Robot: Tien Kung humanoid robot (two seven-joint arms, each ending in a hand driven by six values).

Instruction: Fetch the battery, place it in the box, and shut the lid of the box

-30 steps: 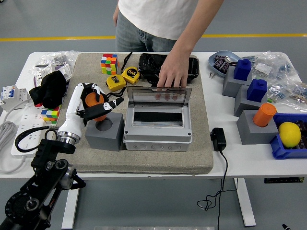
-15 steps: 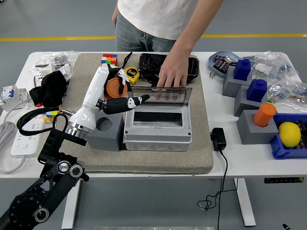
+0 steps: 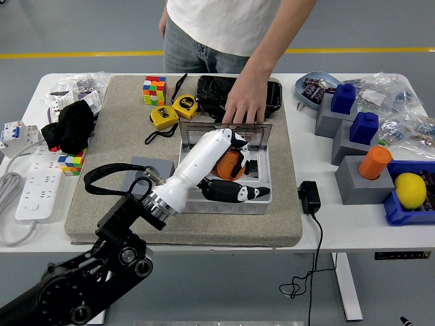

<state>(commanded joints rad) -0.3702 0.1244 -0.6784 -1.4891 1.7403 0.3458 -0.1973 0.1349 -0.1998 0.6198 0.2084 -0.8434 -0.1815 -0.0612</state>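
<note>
The orange battery [image 3: 227, 166] is in my left hand [image 3: 234, 173], whose white and black fingers are curled around it. The hand hangs over the open grey box [image 3: 224, 204] in the middle of the mat, with the battery low over the box's opening; I cannot tell if it touches inside. The box's clear lid [image 3: 256, 132] stands raised at the far edge. A person's hand [image 3: 245, 106] rests on top of that lid and holds it up. A grey block with a round hole [image 3: 138, 166] stands empty left of the box. My right hand does not show.
Two yellow tape measures [image 3: 165, 115], a Rubik's cube [image 3: 154, 89] and a black tray [image 3: 211, 92] lie behind the box. A black adapter [image 3: 309, 197] sits right of the mat. Grey blocks with blue and orange pegs [image 3: 365, 165] and a lemon [image 3: 410, 189] stand at the right.
My left hand lifted the orange battery from the grey block at the left and carried it right, to over the box's opening. The person's hand stayed on the lid.
</note>
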